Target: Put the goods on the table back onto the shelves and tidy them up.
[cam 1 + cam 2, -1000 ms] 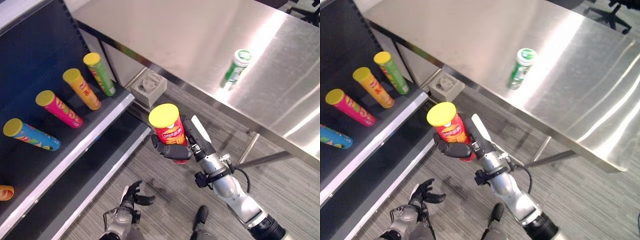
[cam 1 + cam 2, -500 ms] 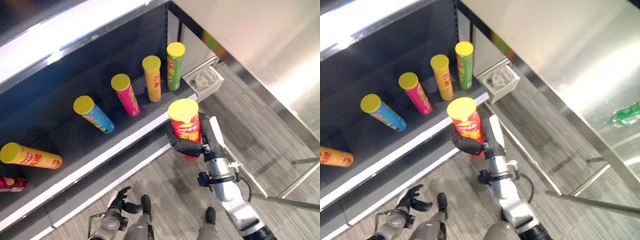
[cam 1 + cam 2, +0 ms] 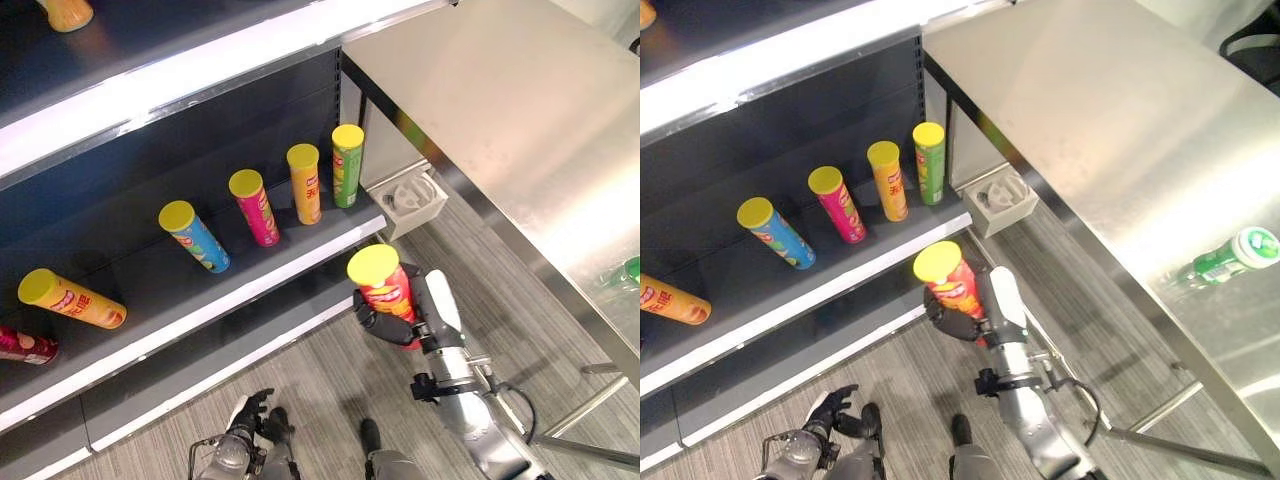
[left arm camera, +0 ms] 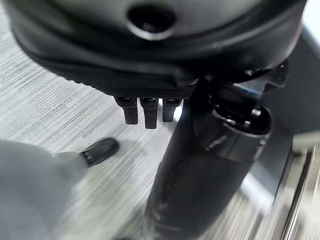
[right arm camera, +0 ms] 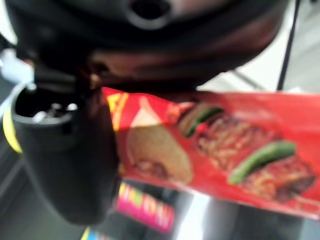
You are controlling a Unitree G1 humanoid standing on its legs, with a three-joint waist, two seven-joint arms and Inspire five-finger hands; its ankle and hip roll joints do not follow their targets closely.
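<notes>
My right hand (image 3: 384, 318) is shut on a red chip can with a yellow lid (image 3: 381, 286), held upright above the floor just in front of the shelf's white front edge (image 3: 250, 292). In the right wrist view the red can (image 5: 225, 145) lies across the palm, with the thumb (image 5: 60, 150) beside it. A green bottle (image 3: 1230, 258) stands on the steel table (image 3: 500, 100) at the right. My left hand (image 3: 250, 413) hangs low near the floor with relaxed fingers (image 4: 145, 111), holding nothing.
On the dark shelf stand a green can (image 3: 347, 165), an orange can (image 3: 304, 183), a pink can (image 3: 255, 205) and a blue can (image 3: 195, 236); another orange can (image 3: 72, 298) is further left. A white box (image 3: 410, 195) sits under the table's corner.
The camera has swung from the table towards the shelves. My right hand keeps its hold on the red can, now close before the shelf edge. The left hand stays low.
</notes>
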